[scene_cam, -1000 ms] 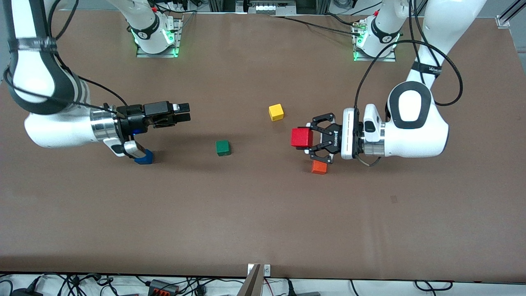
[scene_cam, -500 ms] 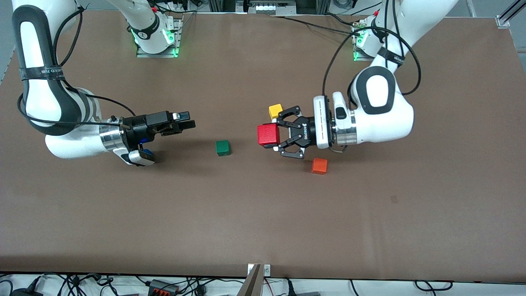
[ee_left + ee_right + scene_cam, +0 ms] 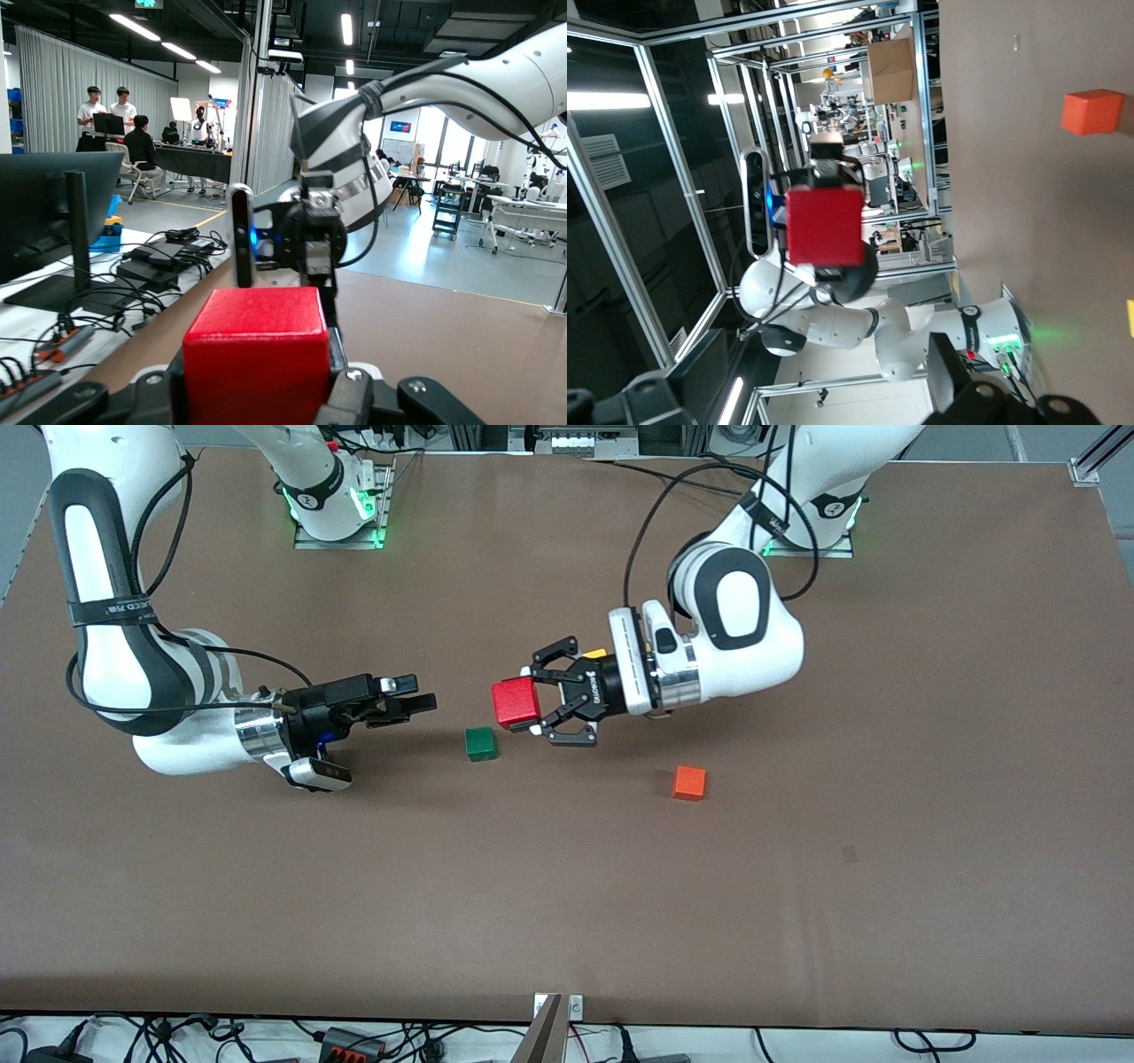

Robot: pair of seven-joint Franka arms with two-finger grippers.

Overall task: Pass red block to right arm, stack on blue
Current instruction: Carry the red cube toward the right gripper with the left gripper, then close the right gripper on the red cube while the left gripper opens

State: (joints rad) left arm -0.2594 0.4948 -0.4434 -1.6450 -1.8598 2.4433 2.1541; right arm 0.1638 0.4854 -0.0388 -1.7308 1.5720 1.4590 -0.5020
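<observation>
My left gripper (image 3: 530,704) is shut on the red block (image 3: 516,702) and holds it in the air, high above the table. The block fills the bottom middle of the left wrist view (image 3: 257,354), with the right gripper (image 3: 310,252) facing it. My right gripper (image 3: 415,695) is open and empty, level with the block and a short gap from it. The right wrist view shows the red block (image 3: 825,226) straight ahead. The blue cube is hidden under the right arm's wrist.
An orange cube (image 3: 688,782) lies nearer the front camera, toward the left arm's end, and shows in the right wrist view (image 3: 1093,112). A yellow cube (image 3: 595,654) is mostly hidden by the left gripper's body.
The left arm has carried the red block toward the right arm's end, from over the orange cube to over the green one. The right gripper crept toward it, and its wrist now covers the blue cube.
</observation>
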